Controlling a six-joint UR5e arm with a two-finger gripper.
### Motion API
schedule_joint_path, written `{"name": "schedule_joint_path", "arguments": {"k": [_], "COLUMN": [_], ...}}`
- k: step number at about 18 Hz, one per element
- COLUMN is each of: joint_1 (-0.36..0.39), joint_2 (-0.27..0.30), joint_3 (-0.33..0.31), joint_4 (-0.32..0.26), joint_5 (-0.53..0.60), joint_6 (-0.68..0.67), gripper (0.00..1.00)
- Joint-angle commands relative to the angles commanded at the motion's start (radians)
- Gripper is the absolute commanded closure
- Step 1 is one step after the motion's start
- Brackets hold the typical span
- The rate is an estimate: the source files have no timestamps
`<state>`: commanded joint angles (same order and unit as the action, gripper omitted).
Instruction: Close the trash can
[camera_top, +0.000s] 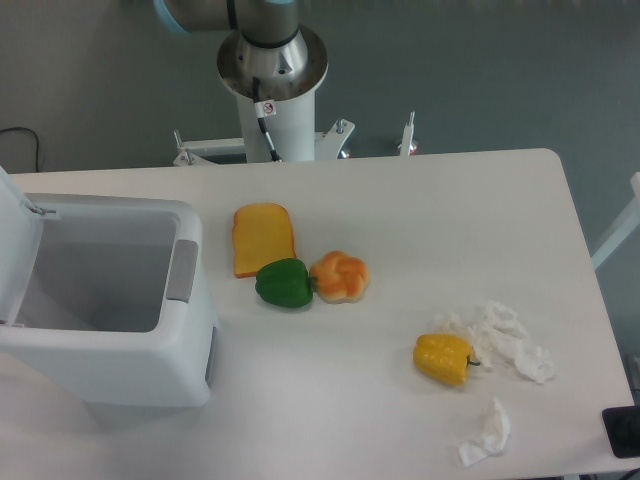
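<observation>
Camera view, fixed overhead: the trash can (110, 330) sits at the table's (400, 210) left edge, cavity exposed, its lid (15, 235) standing upright along the far left side, so closure is not yet done. The grey latch tab (181, 270) faces the food items. No gripper is in frame; only the arm's base (272, 70) shows, so finger state cannot be told. Judgement: the lid must be swung rightward and down.
</observation>
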<state>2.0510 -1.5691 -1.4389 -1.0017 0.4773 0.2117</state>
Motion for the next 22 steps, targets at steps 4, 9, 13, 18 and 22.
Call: {"name": "schedule_joint_path", "arguments": {"k": [4,9,13,18,22], "joint_1": [-0.032,-0.042,-0.042,-0.042,-0.042], "joint_2": [-0.049,-0.08,-0.094,-0.115,-0.121], "joint_3": [0.0,0.005,0.008,0.009,0.009], "joint_4": [0.0,0.002,0.002,0.003,0.003], "joint_5": [-0.022,-0.022,-0.02,-0.011,0.033], "joint_6": [0.0,0.003,0.005,0.012,0.015], "gripper": [0.0,0.0,0.0,0.0,0.0]}}
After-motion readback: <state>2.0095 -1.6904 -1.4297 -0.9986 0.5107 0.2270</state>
